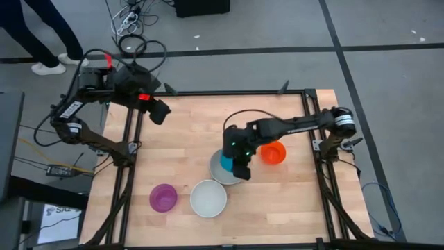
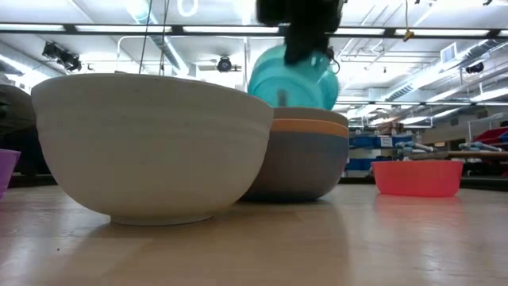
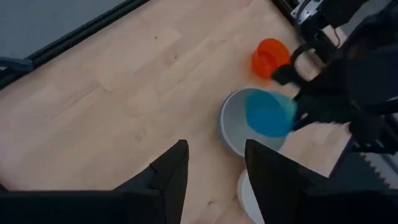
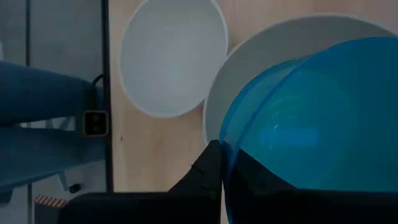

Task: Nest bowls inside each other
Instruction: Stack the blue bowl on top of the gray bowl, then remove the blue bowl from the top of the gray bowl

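My right gripper [image 1: 241, 167] is shut on a small teal bowl [image 1: 225, 163], which hangs tilted above the grey bowl [image 2: 305, 163]. An orange rim [image 2: 309, 125] shows nested inside the grey bowl. The white bowl [image 1: 208, 198] and the purple bowl [image 1: 163, 197] stand on their bases near the table's front edge. The red-orange bowl [image 1: 272, 153] stands to the right of the grey one. My left gripper [image 3: 214, 168] is open and holds nothing, high over the table's far left corner [image 1: 159, 111]. My right gripper pinches the teal bowl's rim [image 4: 222, 152], one finger [image 4: 208, 168] outside the wall and the other inside, seen through the plastic. The fingers slant down from the table's right side. The bowl is lifted clear and tilted, above the grey bowl [image 4: 249, 68].
The table's black frame rails [image 1: 132, 132] run along its left and right edges. Bare wood lies at the table's middle left and at its near right corner. A person's legs [image 1: 41, 35] stand on the floor beyond the far left corner.
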You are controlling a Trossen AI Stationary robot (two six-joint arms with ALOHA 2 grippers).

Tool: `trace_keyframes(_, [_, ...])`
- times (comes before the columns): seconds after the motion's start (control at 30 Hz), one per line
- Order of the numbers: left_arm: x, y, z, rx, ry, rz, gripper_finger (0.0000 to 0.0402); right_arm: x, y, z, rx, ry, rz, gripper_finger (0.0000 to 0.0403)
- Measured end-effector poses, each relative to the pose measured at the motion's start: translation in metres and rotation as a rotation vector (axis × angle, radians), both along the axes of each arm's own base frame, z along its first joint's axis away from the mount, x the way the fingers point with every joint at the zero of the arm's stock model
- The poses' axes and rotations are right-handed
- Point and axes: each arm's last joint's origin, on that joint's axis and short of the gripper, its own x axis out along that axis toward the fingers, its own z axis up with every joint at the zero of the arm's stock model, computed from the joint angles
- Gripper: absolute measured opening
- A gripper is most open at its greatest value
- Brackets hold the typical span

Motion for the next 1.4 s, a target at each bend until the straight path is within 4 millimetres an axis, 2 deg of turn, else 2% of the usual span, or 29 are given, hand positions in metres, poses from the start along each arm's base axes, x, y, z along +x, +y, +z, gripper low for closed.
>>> trace_keyframes(0.2, [-0.01,-0.002,0.004,-0.013,-0.034,0.025,0.0167,0.01,0.001,-0.014,0.019,0.011,-0.01,0.0034])
trace_keyframes(0.57, [-0.012,-0.002,0.005,0.017,-0.031,0.02,0.0167,0.011,-0.004,-0.01,0.05,0.023,-0.091,0.0141])
trace_keyframes(0.83, [-0.01,-0.002,-0.003,0.025,0.007,0.008,0.0167,0.008,-0.01,-0.006,0.044,0.021,-0.117,0.0162])
trace_keyframes(0.97, [-0.008,-0.001,-0.016,0.012,0.061,0.006,0.0167,0.008,-0.01,-0.007,0.026,0.021,-0.128,0.0161])
trace_keyframes(1.2, [-0.006,-0.003,-0.051,-0.071,0.18,-0.03,0.0167,0.007,-0.012,-0.008,0.003,0.035,-0.149,0.0161])
trace_keyframes(1.4, [-0.01,-0.01,-0.097,-0.191,0.319,-0.068,0.0167,0.001,-0.015,-0.011,-0.097,0.099,-0.207,0.0161])
